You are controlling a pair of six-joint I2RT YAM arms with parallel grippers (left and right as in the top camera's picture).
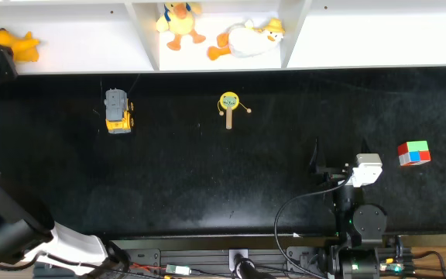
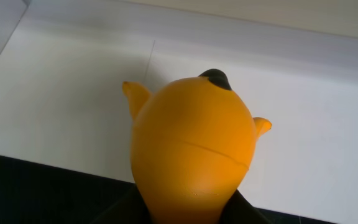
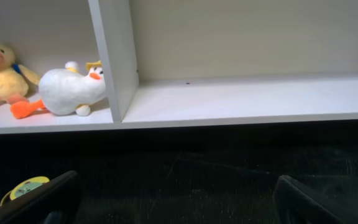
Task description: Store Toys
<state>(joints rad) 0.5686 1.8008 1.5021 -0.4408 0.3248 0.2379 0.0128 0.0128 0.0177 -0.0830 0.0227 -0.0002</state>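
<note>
Overall light: bright and even, falling from above.
Contrast: the white shelf (image 1: 362, 35) glows almost washed out, while the black table (image 1: 207, 178) soaks up light and hides surface detail.
Shadows: soft and short, pooled under the white plush duck (image 3: 73, 90).
Glare: a faint broad sheen on the orange toy (image 2: 191, 155).
Shelf interior: greyer toward the back wall.

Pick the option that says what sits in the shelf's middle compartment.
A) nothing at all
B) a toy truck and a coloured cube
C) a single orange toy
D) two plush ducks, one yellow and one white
D: the yellow plush duck and the white plush duck lie side by side in the middle compartment, while the toy truck and the cube lie on the black mat.
</note>
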